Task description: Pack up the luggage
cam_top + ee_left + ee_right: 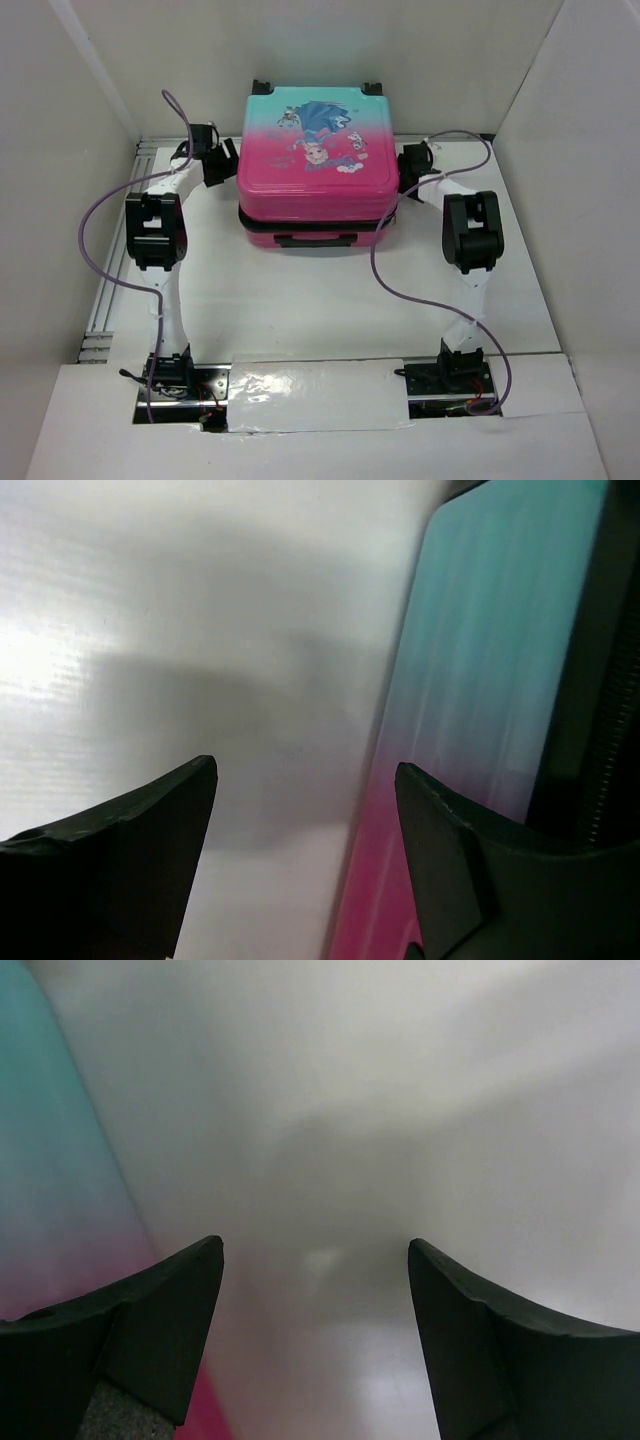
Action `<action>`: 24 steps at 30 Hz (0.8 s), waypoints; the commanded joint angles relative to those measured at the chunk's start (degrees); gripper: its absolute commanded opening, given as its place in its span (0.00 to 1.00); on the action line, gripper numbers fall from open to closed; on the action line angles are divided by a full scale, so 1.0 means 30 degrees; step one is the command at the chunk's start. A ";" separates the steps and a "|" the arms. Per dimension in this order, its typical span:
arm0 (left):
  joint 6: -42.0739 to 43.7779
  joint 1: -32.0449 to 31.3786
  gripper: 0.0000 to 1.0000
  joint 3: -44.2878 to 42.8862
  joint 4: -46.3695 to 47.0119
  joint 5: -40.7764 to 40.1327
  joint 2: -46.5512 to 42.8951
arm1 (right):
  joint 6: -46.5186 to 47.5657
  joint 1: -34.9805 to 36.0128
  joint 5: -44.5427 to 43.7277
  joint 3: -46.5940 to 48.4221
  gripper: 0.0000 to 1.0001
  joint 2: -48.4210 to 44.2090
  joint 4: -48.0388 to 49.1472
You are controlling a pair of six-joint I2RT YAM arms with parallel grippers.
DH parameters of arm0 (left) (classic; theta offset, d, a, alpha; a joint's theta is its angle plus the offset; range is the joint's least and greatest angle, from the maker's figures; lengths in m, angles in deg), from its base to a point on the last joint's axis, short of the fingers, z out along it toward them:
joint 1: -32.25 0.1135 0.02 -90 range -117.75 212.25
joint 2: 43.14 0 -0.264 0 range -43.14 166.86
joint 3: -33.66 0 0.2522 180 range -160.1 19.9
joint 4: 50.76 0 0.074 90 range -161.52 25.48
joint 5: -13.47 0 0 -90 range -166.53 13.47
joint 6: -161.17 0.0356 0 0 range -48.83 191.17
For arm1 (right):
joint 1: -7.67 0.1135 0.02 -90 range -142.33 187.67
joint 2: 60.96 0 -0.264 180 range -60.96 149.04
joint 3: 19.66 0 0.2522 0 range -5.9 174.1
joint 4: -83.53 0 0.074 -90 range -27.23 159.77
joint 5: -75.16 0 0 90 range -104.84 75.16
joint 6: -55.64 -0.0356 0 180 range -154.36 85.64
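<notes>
Flanking the luggage (315, 165), left gripper (305, 765) and right gripper (315, 1242) both gape wide, empty.

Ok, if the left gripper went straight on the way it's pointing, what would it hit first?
Likely the white surface beside the pink-to-teal hard-shell suitcase: mostly white shows between the left gripper's open jaws. One finger lines up with the suitcase's side, so it could graze that first; depth is unclear.
</notes>
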 commanded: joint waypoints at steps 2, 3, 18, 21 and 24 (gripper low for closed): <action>0.2641 -0.1689 0.84 -0.1458 0.1729 0.2802 0.0541 | -0.0389 0.3643 0.1261 -0.3665 0.80 -0.4205 0.2658; 0.3022 -0.1921 0.84 -0.1284 0.1992 0.3326 0.0367 | -0.0389 0.3965 0.1259 -0.5181 0.79 -0.5401 0.3185; 0.7183 -0.4443 0.87 -0.3568 0.1643 0.6845 0.0424 | -0.0125 1.4277 -0.3427 -0.7658 0.78 -0.8342 0.4157; 0.7391 -0.4618 0.87 -0.3976 0.1467 0.7811 0.0424 | -0.0357 1.5479 -0.3429 -0.7658 0.78 -0.8342 0.3776; 0.7918 -0.4618 0.88 -0.4561 0.1060 0.8896 0.0629 | -0.0797 1.6590 -0.3603 -0.7833 0.78 -0.8342 0.3192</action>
